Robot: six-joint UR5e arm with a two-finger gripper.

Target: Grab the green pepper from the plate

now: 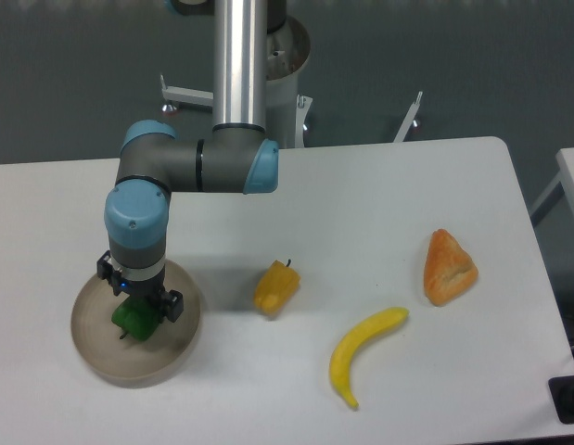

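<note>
White table up top, and we're at the grab step: hand sits low over the green pepper on the plate, can't tell if it's clamped yet, so next we'd squeeze and lift straight up.

We find the lighting even and bright from overhead; the table is near overexposed. Soft shadows sit under the arm; focus is slightly soft overall.

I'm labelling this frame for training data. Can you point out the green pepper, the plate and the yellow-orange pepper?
green pepper (132, 319), fixed camera view, on its visible lower left lobe below the hand.
plate (90, 345), fixed camera view, on the bare front-left rim.
yellow-orange pepper (274, 289), fixed camera view, on the middle of its body.
</note>
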